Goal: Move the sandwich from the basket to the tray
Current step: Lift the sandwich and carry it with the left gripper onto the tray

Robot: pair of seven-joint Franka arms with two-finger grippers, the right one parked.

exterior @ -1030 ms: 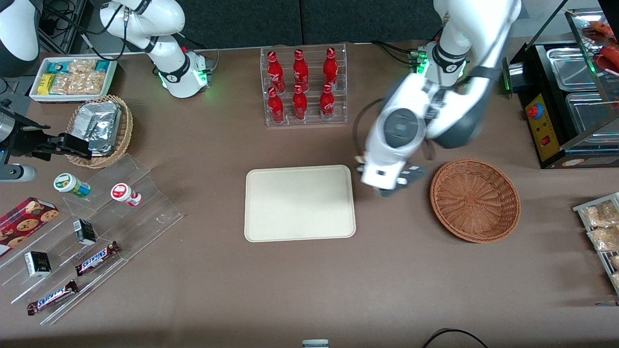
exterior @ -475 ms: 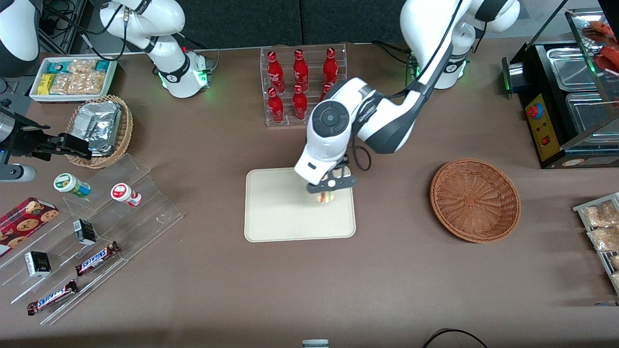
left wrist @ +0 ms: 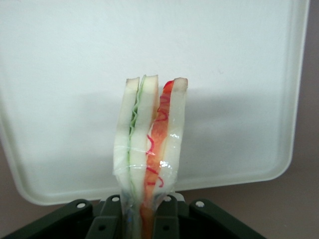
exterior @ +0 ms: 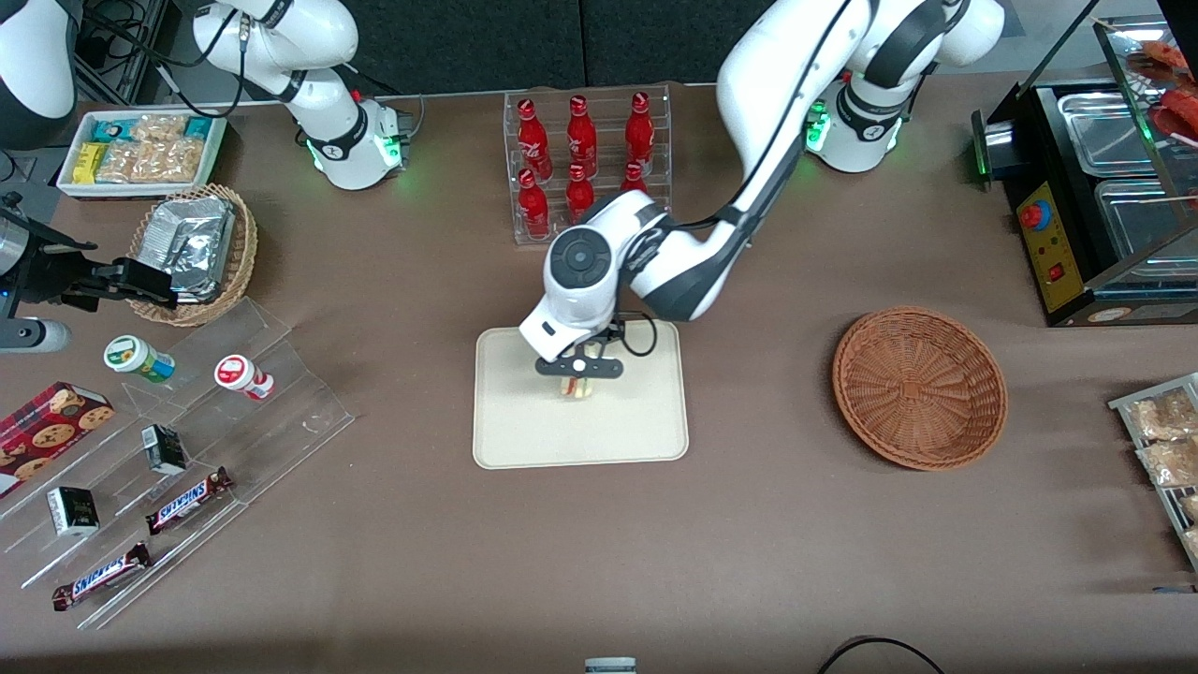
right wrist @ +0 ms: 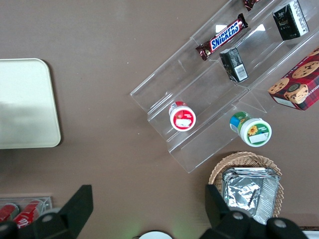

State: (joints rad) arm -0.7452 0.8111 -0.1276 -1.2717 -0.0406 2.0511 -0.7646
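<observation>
1. The left arm reaches out from its base, elbow bent, wrist pointing down.
2. Its end effector [exterior: 578, 372] hangs low over the tray [exterior: 524, 431].
3. Both fingers [left wrist: 110, 215] clamp the sandwich [left wrist: 149, 149], held on edge.

The black two-finger gripper [exterior: 577, 373], mid-frame in the front view above the flat cream-white rectangular tray [exterior: 524, 426], pinches the triangular white-bread sandwich [left wrist: 148, 149]. The sandwich's edge shows stripes: pale bread, a thin green layer, bread again, then red-orange filling with squiggly red lines. The round wicker basket [exterior: 919, 388] is a reddish-brown weave. The tablecloth [exterior: 749, 543] is plain brown.
</observation>
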